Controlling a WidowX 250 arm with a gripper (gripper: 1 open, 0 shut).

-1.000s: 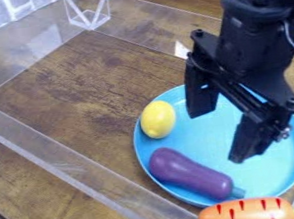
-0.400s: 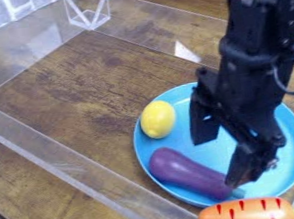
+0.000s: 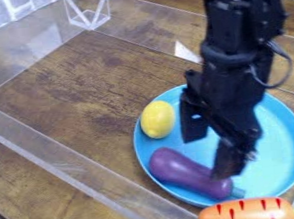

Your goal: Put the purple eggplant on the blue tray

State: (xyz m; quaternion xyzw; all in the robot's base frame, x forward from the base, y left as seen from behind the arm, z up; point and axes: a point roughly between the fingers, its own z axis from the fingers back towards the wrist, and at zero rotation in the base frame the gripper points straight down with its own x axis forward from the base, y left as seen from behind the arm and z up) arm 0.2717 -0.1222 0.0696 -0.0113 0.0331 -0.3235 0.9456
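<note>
The purple eggplant [image 3: 185, 172] lies on its side on the front left part of the blue tray [image 3: 285, 155]. My black gripper [image 3: 213, 151] points down over the tray, just behind and to the right of the eggplant. It is open and holds nothing. Its nearer fingertip [image 3: 233, 165] stands close above the eggplant's right end, and I cannot tell whether they touch. The arm hides the middle of the tray.
A yellow lemon [image 3: 158, 118] sits at the tray's left rim. An orange carrot [image 3: 243, 213] lies at the front edge, below the tray. Clear plastic walls [image 3: 55, 158] fence the wooden table, with a clear stand [image 3: 90, 10] at the back.
The gripper has come down and shifted left over the tray, closer to the eggplant. It stayed open. Eggplant, lemon and carrot have not moved.
</note>
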